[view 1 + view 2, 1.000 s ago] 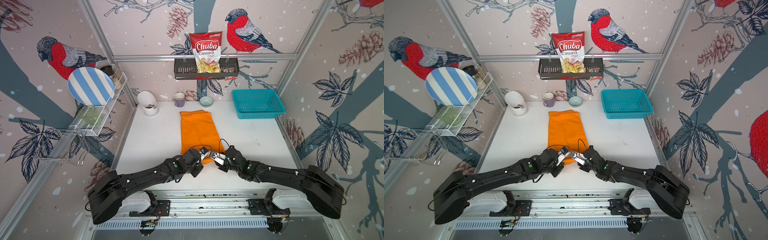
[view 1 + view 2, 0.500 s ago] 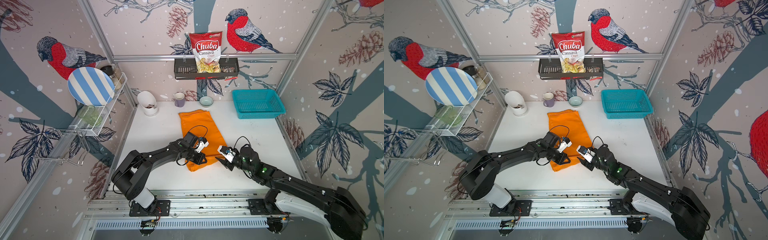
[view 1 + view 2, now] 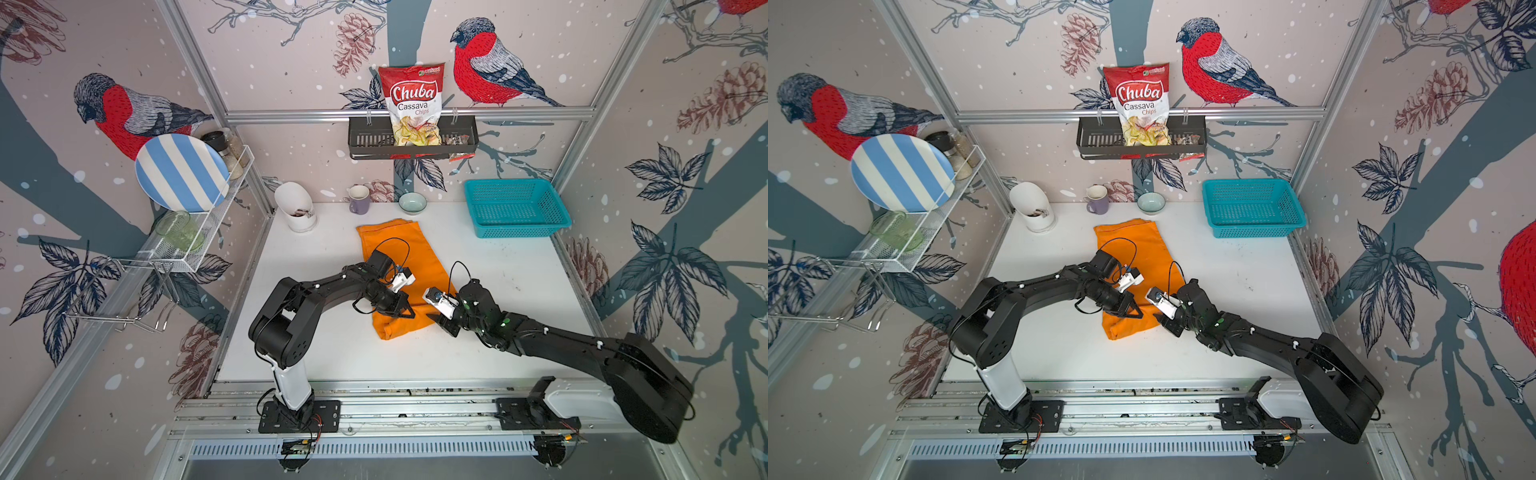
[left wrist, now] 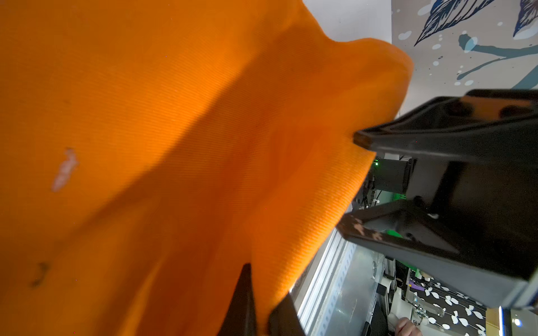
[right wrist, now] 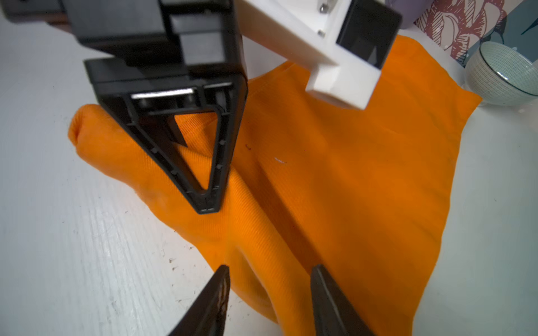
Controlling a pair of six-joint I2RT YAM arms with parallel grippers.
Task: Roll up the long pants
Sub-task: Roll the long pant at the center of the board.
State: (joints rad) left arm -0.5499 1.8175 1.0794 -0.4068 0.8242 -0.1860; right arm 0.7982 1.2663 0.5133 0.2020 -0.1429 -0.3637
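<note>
Lying mid-frame in both top views, the long pants (image 3: 397,249) (image 3: 1133,245) run as a folded orange strip down the white table (image 3: 511,291). Their far edge stops just short of the purple mug (image 3: 358,200) and the small bowl (image 3: 412,203) at upper centre. The near end, lower in the frame, is turned over into a thick fold. The left gripper (image 3: 406,314) comes in from the left of the frame and sits on that fold. The right gripper (image 3: 442,326) reaches up from the lower right to the fold's right-hand edge. A teal basket (image 3: 515,208) stands well apart at the upper right.

In the left wrist view orange cloth (image 4: 174,145) fills most of the picture, raised and draped. The left gripper (image 4: 262,288) has its dark fingers pinched together with the cloth caught between them. Facing it is the right gripper (image 4: 349,183), its two fingers standing apart; one tip touches the cloth's edge, and the other is clear of it.

In the right wrist view the right gripper (image 5: 270,270) is part-way open — a plain gap between its fingers (image 5: 217,291) — and the fold of the pants (image 5: 349,174) lies in that gap, unsqueezed. Beyond it the left gripper (image 5: 208,208) tapers to a closed point, down on the rolled fold. The flat cloth behind runs on to the bowl (image 5: 500,75), which stands just beside its far corner.
</note>
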